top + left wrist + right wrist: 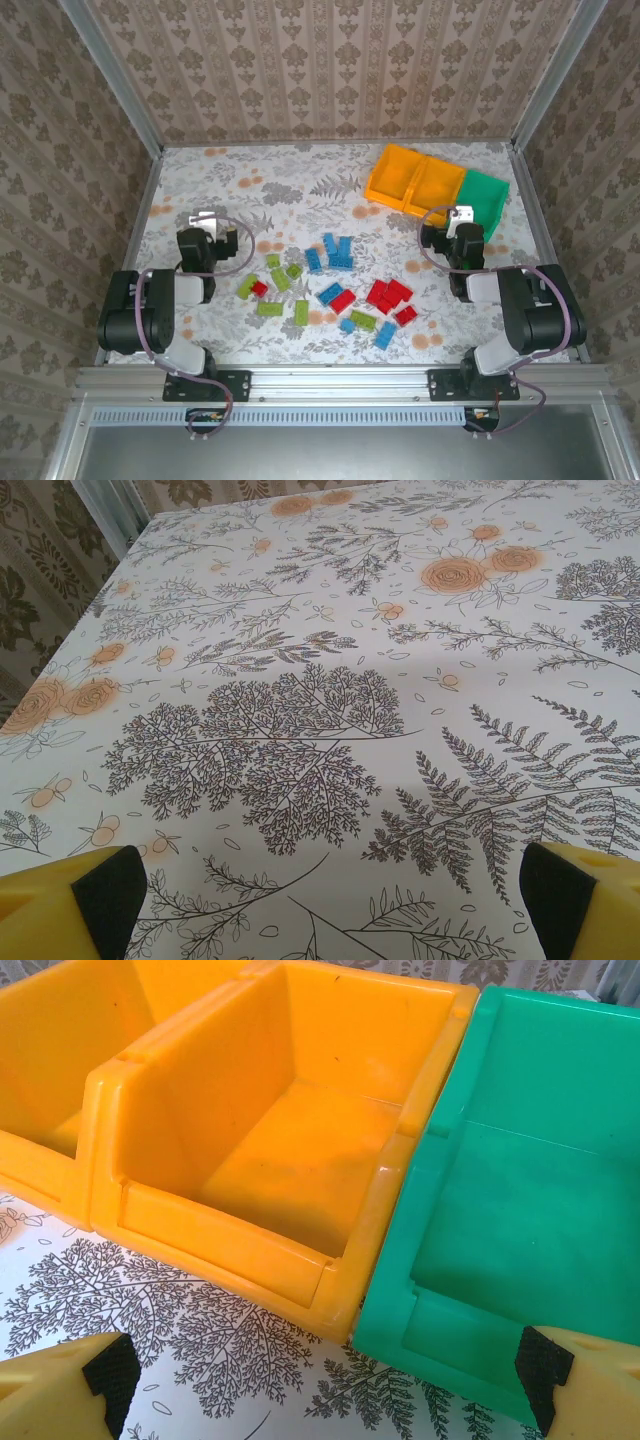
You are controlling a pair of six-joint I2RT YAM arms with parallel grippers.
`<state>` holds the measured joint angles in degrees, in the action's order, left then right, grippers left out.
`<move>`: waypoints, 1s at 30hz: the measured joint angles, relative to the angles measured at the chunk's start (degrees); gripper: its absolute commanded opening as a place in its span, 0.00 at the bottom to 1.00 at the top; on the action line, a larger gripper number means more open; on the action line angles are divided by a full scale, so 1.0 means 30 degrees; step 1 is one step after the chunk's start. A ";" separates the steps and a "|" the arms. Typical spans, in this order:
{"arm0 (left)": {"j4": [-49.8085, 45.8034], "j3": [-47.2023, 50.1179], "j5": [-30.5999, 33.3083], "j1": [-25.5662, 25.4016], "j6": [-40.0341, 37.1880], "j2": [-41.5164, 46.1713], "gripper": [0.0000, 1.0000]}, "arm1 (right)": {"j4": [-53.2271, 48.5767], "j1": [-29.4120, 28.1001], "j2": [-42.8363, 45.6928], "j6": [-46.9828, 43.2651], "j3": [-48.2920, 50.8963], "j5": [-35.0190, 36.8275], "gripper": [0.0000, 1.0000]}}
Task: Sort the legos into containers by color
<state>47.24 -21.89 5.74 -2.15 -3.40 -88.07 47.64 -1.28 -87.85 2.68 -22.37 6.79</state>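
Note:
Red, blue and lime green legos lie scattered across the middle of the table: a blue cluster (pixel 335 252), a red cluster (pixel 388 294) and green ones (pixel 272 285). At the back right stand three containers in a row, two orange-yellow (pixel 393 172) (pixel 437 185) and one green (pixel 487 197), all empty. My left gripper (pixel 206 220) hovers left of the pile, open (pixel 330 910) over bare tablecloth. My right gripper (pixel 462 216) is open (pixel 320 1385) just in front of the seam between the middle orange bin (pixel 230 1235) and the green bin (pixel 530 1210).
The flowered tablecloth (pixel 300 180) covers the table inside aluminium frame rails. Patterned walls close off the back and both sides. Both arm bases sit at the near edge.

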 measured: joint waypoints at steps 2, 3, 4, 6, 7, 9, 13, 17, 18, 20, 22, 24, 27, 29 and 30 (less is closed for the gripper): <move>0.0000 0.0000 0.0000 0.0000 0.0000 0.0000 1.00 | 0.0000 0.0000 0.0000 0.0000 0.0000 0.0000 0.99; 0.0000 0.0000 0.0000 0.0000 0.0000 0.0000 1.00 | 0.0000 0.0000 0.0000 0.0000 0.0000 0.0000 1.00; -0.0007 0.0000 0.0000 0.0000 0.0000 0.0000 1.00 | 0.0000 0.0000 0.0000 0.0007 0.0000 0.0000 1.00; 0.0000 0.0000 0.0000 0.0000 0.0000 0.0000 1.00 | 0.0000 0.0000 0.0000 0.0000 0.0000 0.0000 1.00; 0.0000 0.0000 0.0000 0.0000 0.0000 0.0000 1.00 | 0.0000 0.0000 0.0000 0.0000 0.0000 0.0000 0.99; 0.0000 0.0000 0.0000 0.0000 0.0000 0.0000 1.00 | 0.0000 0.0000 0.0000 0.0007 0.0000 0.0000 1.00; 0.0000 0.0000 0.0000 0.0000 0.0000 0.0000 1.00 | 0.0000 0.0000 0.0000 0.0000 0.0000 0.0000 1.00; 0.0000 0.0000 0.0000 0.0000 0.0000 0.0000 1.00 | 0.0000 0.0000 0.0000 0.0007 0.0000 0.0000 1.00; 0.0000 0.0000 0.0000 0.0000 0.0000 0.0000 1.00 | 0.0000 0.0000 0.0000 0.0000 0.0000 0.0000 0.99; 0.0000 0.0000 0.0000 0.0000 0.0000 0.0000 1.00 | 0.0000 0.0000 0.0000 0.0007 0.0000 0.0000 1.00; 0.0000 0.0000 0.0015 0.0000 0.0000 0.0000 1.00 | -0.0153 0.0000 0.0044 0.0015 -0.0036 0.0022 0.99; -0.0685 -0.0189 0.0393 -0.0095 0.0029 0.0182 1.00 | -0.1384 0.0000 0.0525 0.0066 -0.0386 0.0168 0.99; -0.5967 -0.2645 0.2171 -0.0437 0.1005 0.1435 1.00 | -0.5850 0.0000 0.2412 0.0554 -0.2353 0.0860 0.97; -0.9610 -0.5719 0.3388 -0.0787 0.1916 0.2135 1.00 | -0.8342 0.0000 0.3592 0.0925 -0.4291 0.1428 0.99; -1.0462 -0.6703 0.3956 -0.1056 0.2266 0.2492 1.00 | -0.9209 0.0000 0.3985 0.1173 -0.5085 0.1654 0.99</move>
<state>15.86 -42.00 17.61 -5.32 3.40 -80.60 20.01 -1.28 -75.90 6.20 -37.63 11.75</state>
